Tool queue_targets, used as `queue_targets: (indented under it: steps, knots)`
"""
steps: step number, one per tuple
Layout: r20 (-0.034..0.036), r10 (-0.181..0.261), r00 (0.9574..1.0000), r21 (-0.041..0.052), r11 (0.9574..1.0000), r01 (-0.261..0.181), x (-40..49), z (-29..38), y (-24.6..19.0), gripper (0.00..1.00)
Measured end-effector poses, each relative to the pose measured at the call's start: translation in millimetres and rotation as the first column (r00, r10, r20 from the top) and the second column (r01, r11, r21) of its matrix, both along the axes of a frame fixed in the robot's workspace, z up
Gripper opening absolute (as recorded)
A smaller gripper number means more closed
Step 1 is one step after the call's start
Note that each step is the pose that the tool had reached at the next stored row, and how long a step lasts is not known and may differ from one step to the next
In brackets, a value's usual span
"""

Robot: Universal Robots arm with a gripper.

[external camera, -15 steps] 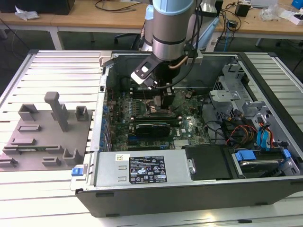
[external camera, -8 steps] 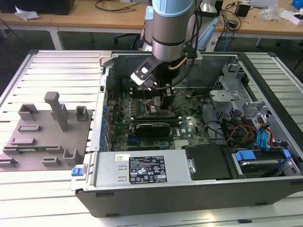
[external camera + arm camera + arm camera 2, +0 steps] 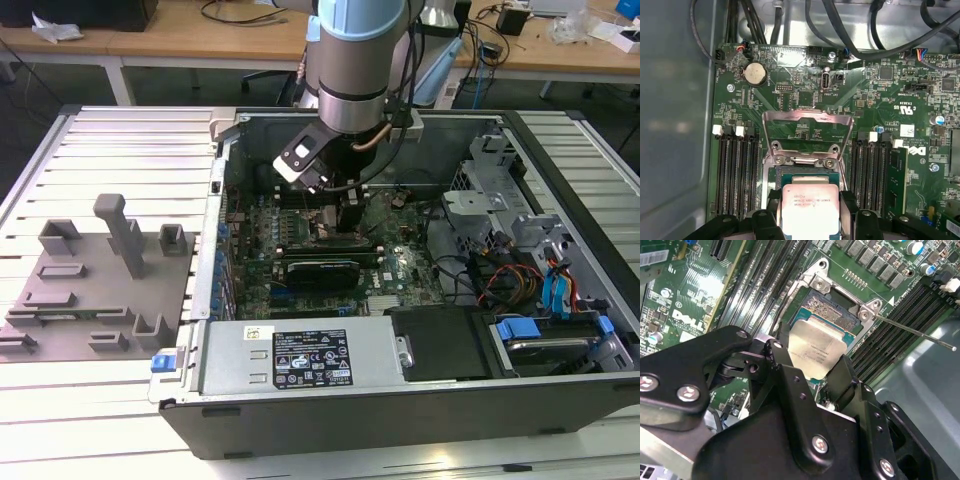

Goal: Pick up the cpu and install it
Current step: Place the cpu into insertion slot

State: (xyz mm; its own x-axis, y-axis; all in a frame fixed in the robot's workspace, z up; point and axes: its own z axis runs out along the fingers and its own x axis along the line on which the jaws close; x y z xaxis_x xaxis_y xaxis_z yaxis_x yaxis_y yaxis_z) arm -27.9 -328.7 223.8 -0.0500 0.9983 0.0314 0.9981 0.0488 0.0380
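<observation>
The cpu [image 3: 817,347] [image 3: 810,207], a small square chip with a pale silvery top, sits between my gripper's two black fingers [image 3: 777,357]. In both wrist views my gripper [image 3: 812,365] [image 3: 810,220] is shut on its opposite edges. The chip hangs close over the open socket [image 3: 832,305] [image 3: 805,172] and covers part of it; I cannot tell whether it touches. The socket's metal load plate [image 3: 807,132] is flipped open. In the exterior view my gripper [image 3: 350,225] reaches down inside the computer case [image 3: 400,400], over the green motherboard [image 3: 400,260].
Memory slots [image 3: 737,170] flank the socket on both sides. A thin metal lever [image 3: 915,332] sticks out beside it. A black expansion card [image 3: 320,272] lies in front of my gripper. Drive bays and cables [image 3: 530,290] crowd the exterior view's right. A grey fixture plate [image 3: 100,280] lies at its left.
</observation>
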Motion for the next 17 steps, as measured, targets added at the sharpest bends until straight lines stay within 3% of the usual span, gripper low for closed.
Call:
queue_targets:
  steps: [7,17]
  knots:
    - [0.0001,-0.014,0.9999,0.0009,0.9999,0.014,-1.6,-4.4,4.4,0.55]
    - [-0.0045,-0.050,0.9987,-0.0018,0.9987,0.050,-3.8,-18.2,6.3,0.55]
